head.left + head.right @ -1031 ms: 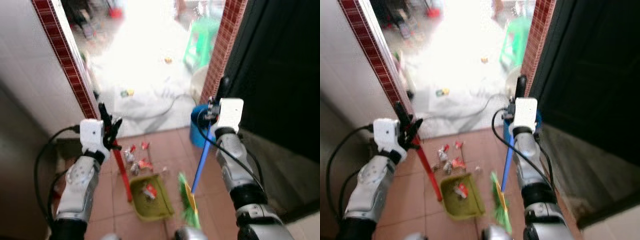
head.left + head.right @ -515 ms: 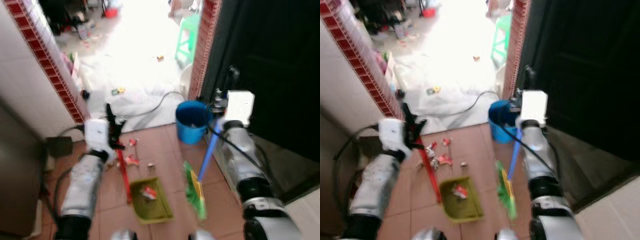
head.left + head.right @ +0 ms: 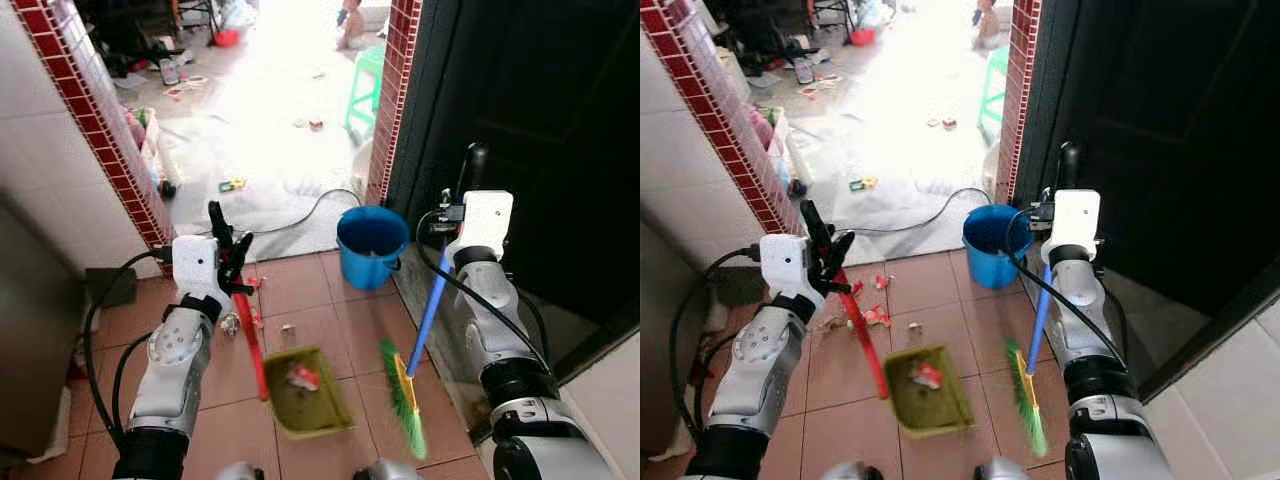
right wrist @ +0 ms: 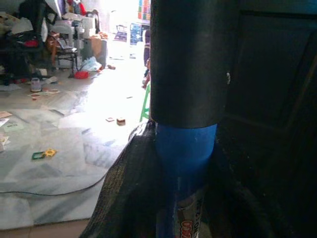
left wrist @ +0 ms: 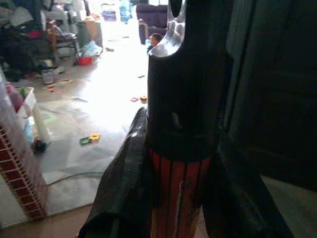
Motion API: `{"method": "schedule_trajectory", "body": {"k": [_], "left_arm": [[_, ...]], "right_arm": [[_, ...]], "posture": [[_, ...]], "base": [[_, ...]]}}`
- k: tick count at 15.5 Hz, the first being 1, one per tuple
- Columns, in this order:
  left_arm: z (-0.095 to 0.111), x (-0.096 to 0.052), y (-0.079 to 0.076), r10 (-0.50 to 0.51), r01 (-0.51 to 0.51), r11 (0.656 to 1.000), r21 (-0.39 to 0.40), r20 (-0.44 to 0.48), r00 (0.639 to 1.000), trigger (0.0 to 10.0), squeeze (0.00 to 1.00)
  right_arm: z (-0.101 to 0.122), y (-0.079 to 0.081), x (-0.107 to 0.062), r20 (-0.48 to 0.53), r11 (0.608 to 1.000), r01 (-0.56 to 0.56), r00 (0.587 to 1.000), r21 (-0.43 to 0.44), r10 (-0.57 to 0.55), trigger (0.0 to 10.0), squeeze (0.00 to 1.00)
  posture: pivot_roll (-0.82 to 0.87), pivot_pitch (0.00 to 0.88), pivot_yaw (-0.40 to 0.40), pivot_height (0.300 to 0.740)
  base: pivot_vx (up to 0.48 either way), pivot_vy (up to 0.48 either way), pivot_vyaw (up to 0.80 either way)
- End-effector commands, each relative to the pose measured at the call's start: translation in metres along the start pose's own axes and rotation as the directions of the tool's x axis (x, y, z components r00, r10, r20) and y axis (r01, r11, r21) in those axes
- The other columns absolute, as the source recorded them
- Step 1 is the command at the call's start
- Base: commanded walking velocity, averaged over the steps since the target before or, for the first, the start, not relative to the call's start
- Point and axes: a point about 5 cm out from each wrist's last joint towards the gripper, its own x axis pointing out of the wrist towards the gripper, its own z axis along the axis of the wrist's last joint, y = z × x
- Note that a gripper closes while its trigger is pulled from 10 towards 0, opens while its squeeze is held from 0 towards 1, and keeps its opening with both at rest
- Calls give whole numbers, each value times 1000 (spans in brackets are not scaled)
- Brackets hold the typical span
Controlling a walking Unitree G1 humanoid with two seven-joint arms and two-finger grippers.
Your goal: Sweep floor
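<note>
Left gripper [image 3: 228, 250] clamps the red handle [image 3: 249, 335] of a green dustpan [image 3: 308, 391] on the near tiles; right gripper [image 3: 452, 215] grips the blue broom [image 3: 422, 328], its green bristles just right of the pan. One red wrapper [image 3: 301, 376] lies in the pan. Scraps [image 3: 246, 306] remain farther left; the job looks roughly half done. Beyond stands a blue bucket [image 3: 371, 246], contents unclear.

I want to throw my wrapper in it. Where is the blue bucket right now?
In the left eye view, the blue bucket stands on the tiled floor ahead of the robot, at the foot of the red brick doorpost, just beyond the broom.
</note>
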Motion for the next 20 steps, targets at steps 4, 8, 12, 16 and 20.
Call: {"method": "schedule_trajectory", "body": {"k": [4,8,12,16,20], "left_arm": [[16,4,8,48,-44,998,-37,88,995,10000,0],[44,0,28,143,-128,988,-87,193,971,10000,0],[87,-1,52,297,-256,953,-161,336,893,10000,0],[110,4,51,317,-251,945,-211,393,863,10000,0],[120,12,45,289,-211,952,-223,419,861,10000,0]], "right_arm": [[20,-8,4,109,996,-36,993,-82,44,10000,0],[1,-33,-6,37,994,5,999,-112,-1,10000,0],[2,-24,-4,39,995,-18,999,-98,22,10000,0],[9,-10,0,63,994,-63,996,-89,69,10000,0],[10,1,-2,70,994,-106,992,-37,109,10000,0]], "posture": [[-96,0,30,740],[-90,0,22,740],[-72,0,2,740],[-75,0,1,740],[-77,0,5,740]], "base": [[0,0,0],[0,0,0],[0,0,0],[0,0,0],[135,0,-244]]}}
